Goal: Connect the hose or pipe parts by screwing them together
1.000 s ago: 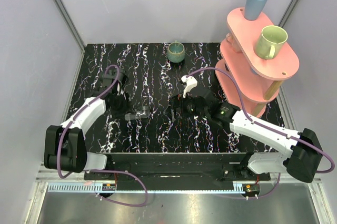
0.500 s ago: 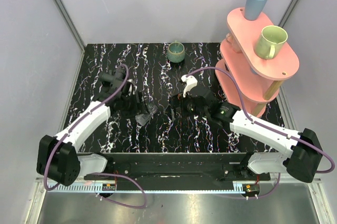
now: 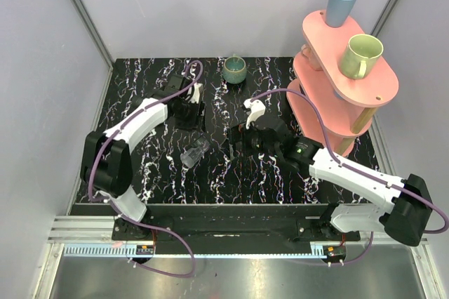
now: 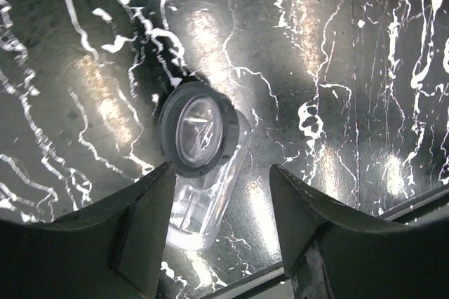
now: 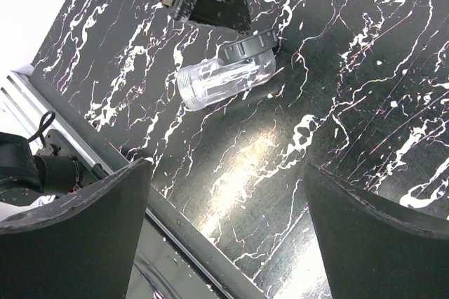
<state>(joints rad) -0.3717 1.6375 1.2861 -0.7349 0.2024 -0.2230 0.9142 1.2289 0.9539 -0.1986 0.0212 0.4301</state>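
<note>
So, quick rundown: neither claw has anything in it right now. My left claw (image 4: 221, 168) is reached out toward the far side of the table (image 3: 126, 102). Its fingers are parted, not at full stretch, and nothing is pinched between them. My right claw (image 5: 226, 167) is spread as wide as it goes, also bare, sitting a bit right of the middle.

The connector (image 3: 195, 151) is lying on its side on the table, on the near side of the left claw and left of the right one, touching neither. It's the clear one with a dark grey collar (image 4: 164, 130) on one end. That collar end points toward the far side, so my left wrist camera stares almost straight down its bore. I reckon that's why the left claw is tipped the way it is: the fingers frame the collar, so a short drop would put one on each side of it. The gap looks like enough for that width.

The right claw gaping and standing off makes sense to me as keeping out of the way, ready for the other half. Thing is, I can't find the grey elbow anywhere. It could be dark plastic lost on the black marble or hidden under an arm, can't tell which. No screwing happens until that turns up. The green cup (image 3: 233, 69) at the far edge is well apart and not my problem.
</note>
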